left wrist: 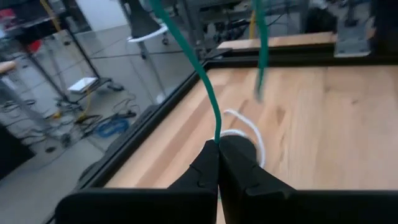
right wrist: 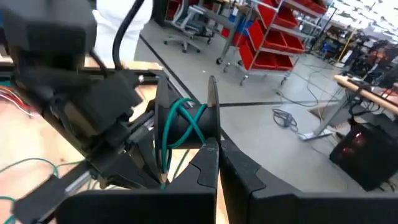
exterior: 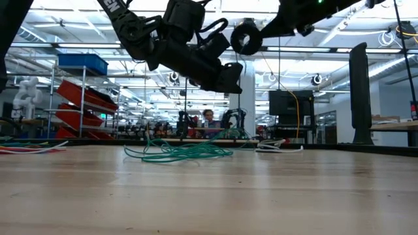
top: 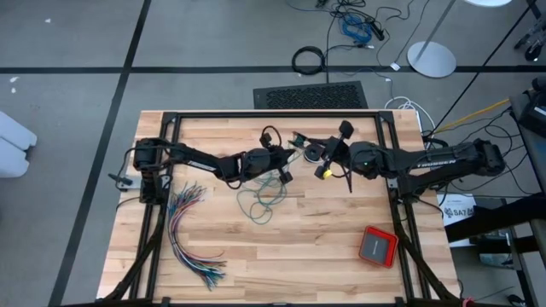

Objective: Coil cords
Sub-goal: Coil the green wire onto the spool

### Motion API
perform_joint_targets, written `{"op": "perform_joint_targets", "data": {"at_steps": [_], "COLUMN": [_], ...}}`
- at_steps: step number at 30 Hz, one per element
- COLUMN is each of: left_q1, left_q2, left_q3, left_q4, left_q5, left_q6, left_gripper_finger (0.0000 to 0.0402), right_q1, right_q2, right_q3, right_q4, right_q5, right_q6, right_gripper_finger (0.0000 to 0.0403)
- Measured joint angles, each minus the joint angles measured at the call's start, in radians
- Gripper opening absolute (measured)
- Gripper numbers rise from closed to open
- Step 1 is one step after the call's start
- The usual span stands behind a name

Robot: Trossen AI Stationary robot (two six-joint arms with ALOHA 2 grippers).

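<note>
The teal cord lies partly in a loose pile (top: 260, 203) (exterior: 183, 151) on the wooden table, and several of its turns are wound on a black spool (right wrist: 186, 127) held above the table's middle. My right gripper (right wrist: 214, 148) (top: 328, 158) is shut on that spool. My left gripper (left wrist: 217, 144) (top: 286, 172) hangs just left of the spool, shut on a strand of the teal cord. A short white cord end (left wrist: 247, 132) (exterior: 277, 147) rests on the table beyond the left fingers. I cannot make out the black cord. My left gripper pinches a single strand of the teal cord (left wrist: 216, 134) between its two fingertips, reaching nearly level from the table's left. The strand rises from the fingertips in a gentle curve, clear of the table. My right gripper pinches the lower edge of the spool's thin round flange (right wrist: 212, 115) between its two fingers, coming nearly level from the table's right. The spool is lifted clear of the table, its axis about level, with teal turns around its core.
A fanned bundle of many-coloured wires (top: 192, 234) lies at the table's near left. A red box (top: 377, 246) sits at the near right. A black frame rail (top: 273, 113) runs along the table's far edge. Bare wood (top: 290, 256) shows near the front.
</note>
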Motion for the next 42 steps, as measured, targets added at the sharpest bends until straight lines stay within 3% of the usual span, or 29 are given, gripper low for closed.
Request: {"op": "perform_joint_targets", "data": {"at_steps": [8, 19, 42], "left_q1": [0.003, -0.028, -0.041], "left_q2": [0.034, 0.035, 0.024], "left_q3": [0.043, 0.046, 0.045], "left_q4": [0.007, 0.045, 0.0], "left_q5": [0.045, 0.045, 0.04], "left_q6": [-0.007, -0.001, 0.013], "left_gripper_finger": [0.0001, 0.0, 0.0], "right_q1": [-0.028, -0.08, -0.108], "right_q2": [0.131, 0.216, 0.227], "right_q3": [-0.001, -0.001, -0.111], "right_q4": [0.157, 0.177, 0.13], "right_q5": [-0.055, -0.051, -0.02], "right_q6": [0.017, 0.024, 0.049], "right_gripper_finger": [0.0, 0.0, 0.0]}}
